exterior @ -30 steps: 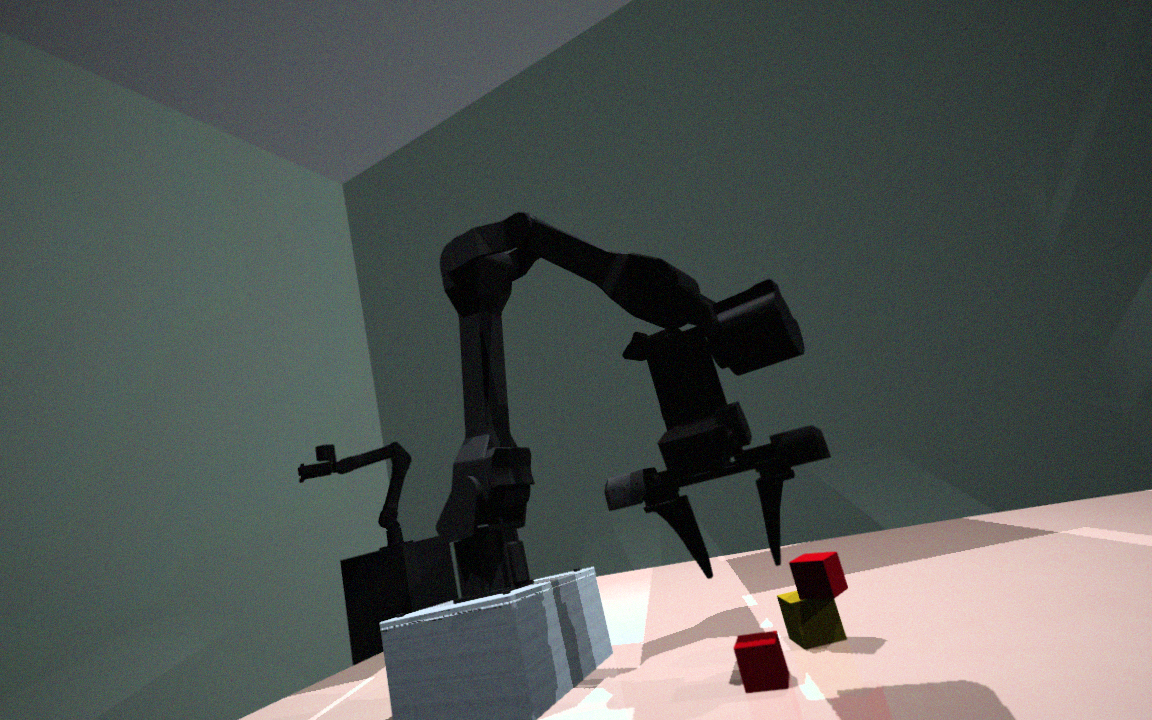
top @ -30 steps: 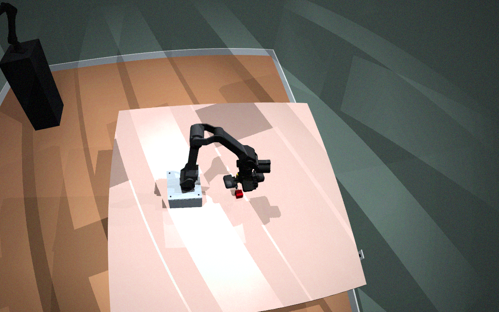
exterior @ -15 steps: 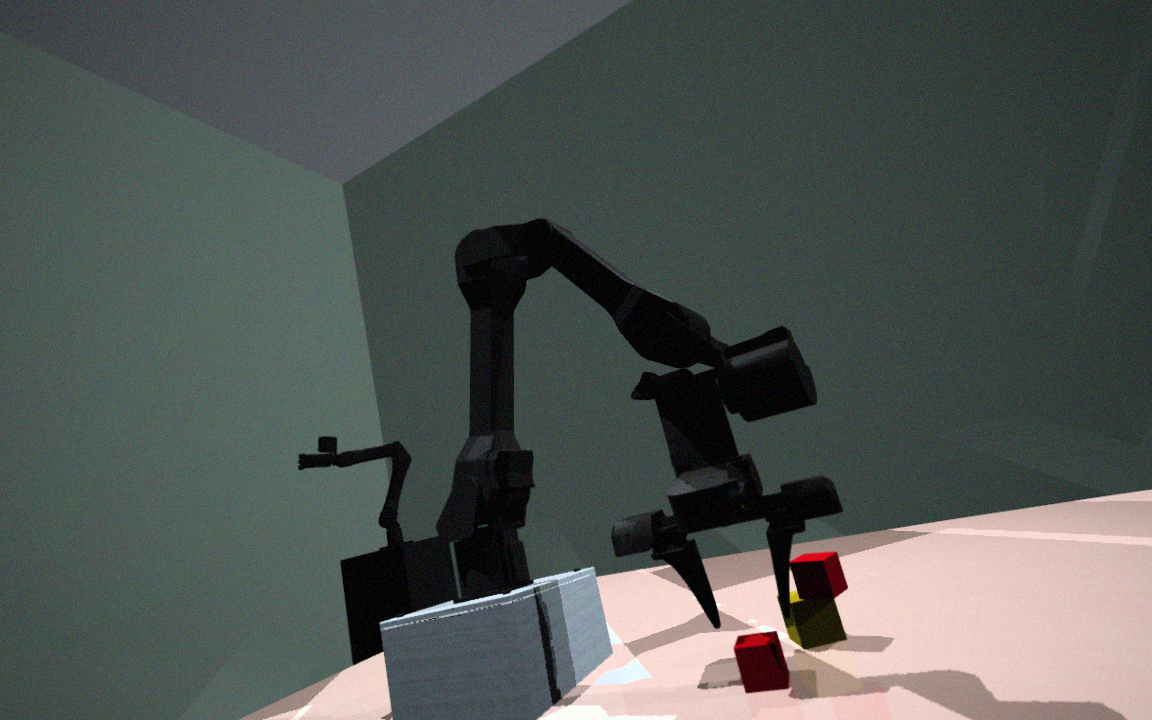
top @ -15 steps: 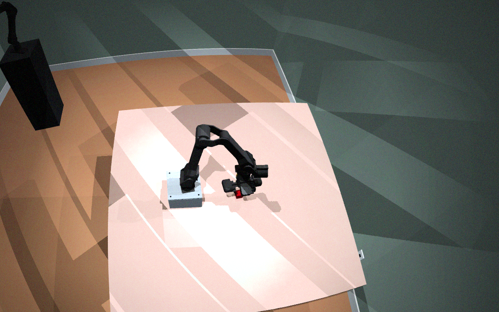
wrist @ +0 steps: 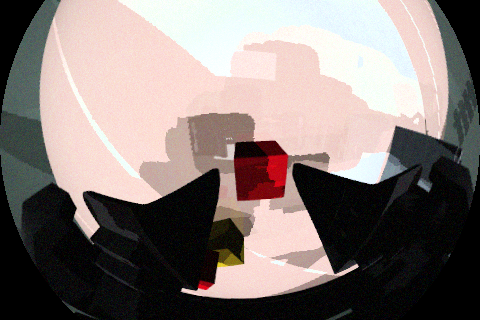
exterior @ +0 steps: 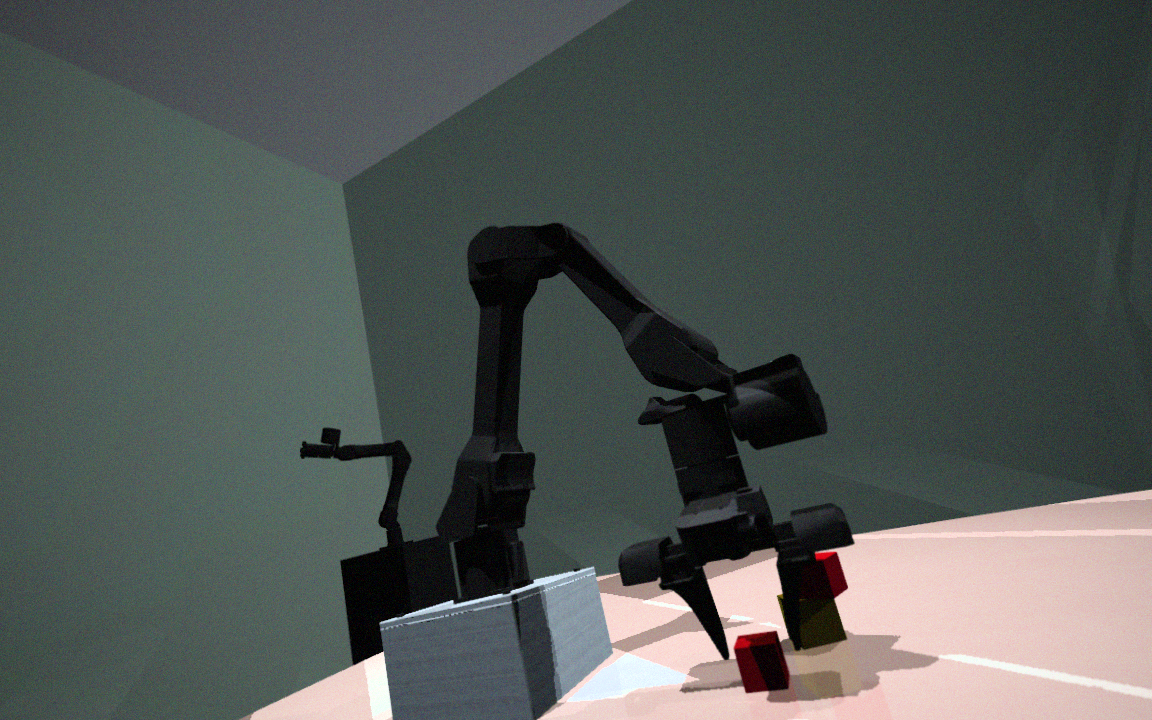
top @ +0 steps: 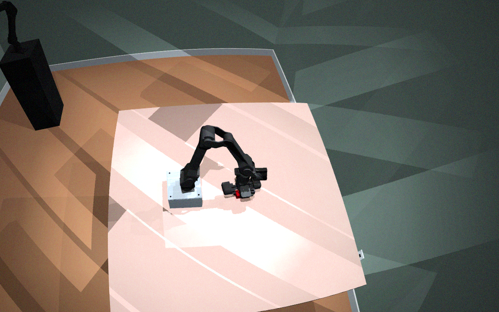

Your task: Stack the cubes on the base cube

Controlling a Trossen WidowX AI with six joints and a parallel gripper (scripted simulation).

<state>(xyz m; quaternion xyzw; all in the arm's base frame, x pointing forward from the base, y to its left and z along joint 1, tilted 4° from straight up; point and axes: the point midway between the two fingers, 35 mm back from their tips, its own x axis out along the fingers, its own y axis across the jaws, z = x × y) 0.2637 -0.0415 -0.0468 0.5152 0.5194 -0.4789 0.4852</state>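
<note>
A loose red cube [top: 238, 194] [exterior: 761, 662] [wrist: 260, 170] sits on the pink mat [top: 243, 252] [exterior: 1054, 573]. My gripper [top: 239, 191] [exterior: 759, 646] [wrist: 256, 172] is low over it and open, with one finger on each side of the cube and not closed on it. Just beside it stands the yellow base cube [exterior: 819, 621] [wrist: 228, 246]. A second red cube [exterior: 828, 573] rests on its top, level and set toward one corner. My right finger partly hides both in the exterior view. The arm hides the base cube in the top view.
The arm stands on a grey block [top: 183, 199] [exterior: 473, 653] to the left of the cubes. A tall black pillar [top: 30, 85] [exterior: 374, 591] with a small camera arm stands far off on the wooden floor [top: 30, 193].
</note>
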